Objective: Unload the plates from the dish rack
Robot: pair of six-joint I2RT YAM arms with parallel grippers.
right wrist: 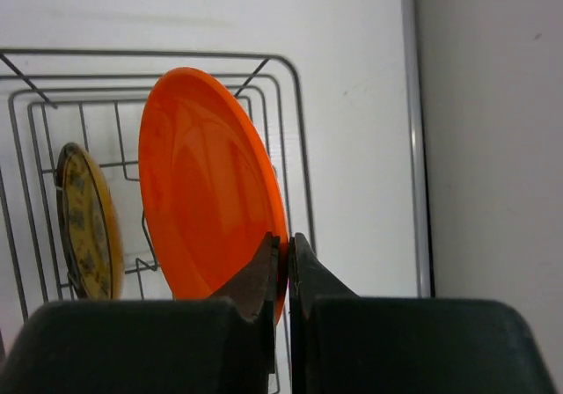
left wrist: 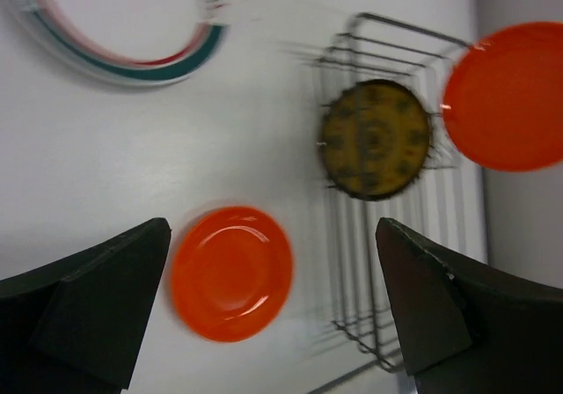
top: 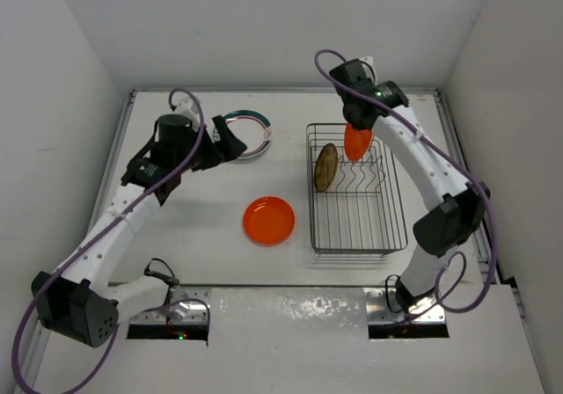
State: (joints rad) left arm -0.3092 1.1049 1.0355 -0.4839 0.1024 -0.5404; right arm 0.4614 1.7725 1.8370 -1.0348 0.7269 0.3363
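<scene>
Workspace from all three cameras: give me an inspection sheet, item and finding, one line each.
Surface: white table.
Job's things: dish rack holds patterned plate upright; gripped orange plate upright at its far end; second orange plate and rimmed white plate flat on table.
Clutter: nothing seen.
Grippers: left gripper open, near rimmed white plate; right gripper shut on gripped orange plate's rim.
Cables: purple cables loop along both arms.
Surroundings: white walls on three sides.

A flat white tabletop (top: 220, 258) fills mid-frame, with plain white panel walls (top: 264, 25) at the upper, left and right edges, evenly lit.
</scene>
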